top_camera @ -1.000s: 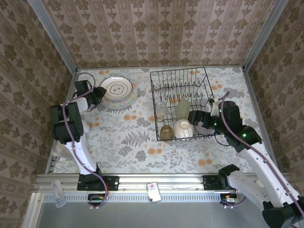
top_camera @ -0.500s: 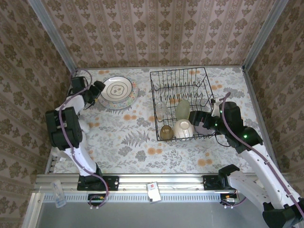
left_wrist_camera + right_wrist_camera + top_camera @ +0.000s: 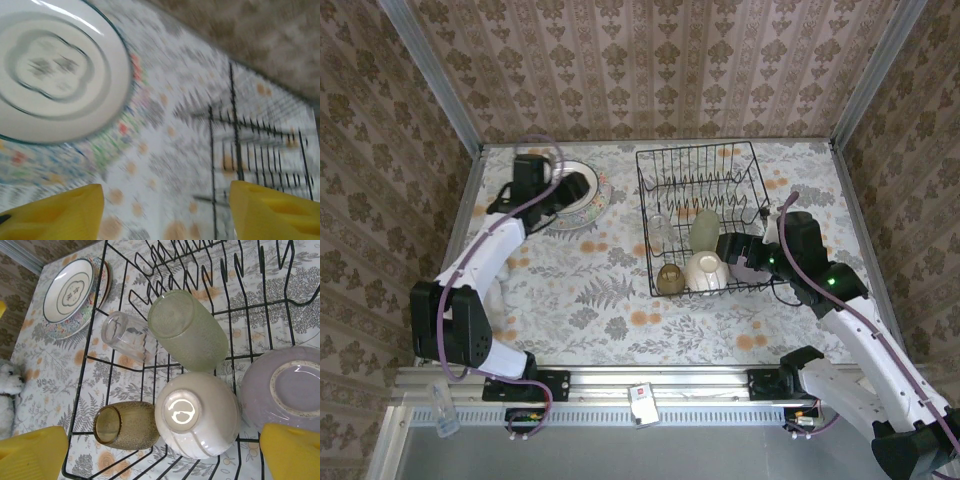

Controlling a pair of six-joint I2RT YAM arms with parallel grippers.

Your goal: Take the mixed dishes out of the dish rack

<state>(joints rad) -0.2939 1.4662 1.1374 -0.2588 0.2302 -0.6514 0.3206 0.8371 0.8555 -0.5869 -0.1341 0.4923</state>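
Dish rack (image 3: 695, 147) sits on the far right part of the floral table (image 3: 590, 310), and we count five pieces in its near half. Pale green glass (image 3: 187, 330) lies on its side, with a clear glass (image 3: 122, 331) just left of it, also on its side. Brown cup (image 3: 125, 426) lies on its side at the near left corner, touching or nearly touching the cream bowl (image 3: 197, 415), which is upside down. Lavender bowl (image 3: 285, 387) is to the right of the cream one, foot towards the wrist camera. Far tine rows are bare. Plates (image 3: 70, 290) are stacked flat on the table left of the rack, apart from it: ring-patterned white one on top, floral rim showing beneath. Left gripper (image 3: 165, 210) hangs over that stack, fingers well apart, nothing between them; its wrist view is blurred. Right gripper (image 3: 162, 447) is at the rack's near right side, just by the cream bowl, spread fully wide, gripping nothing
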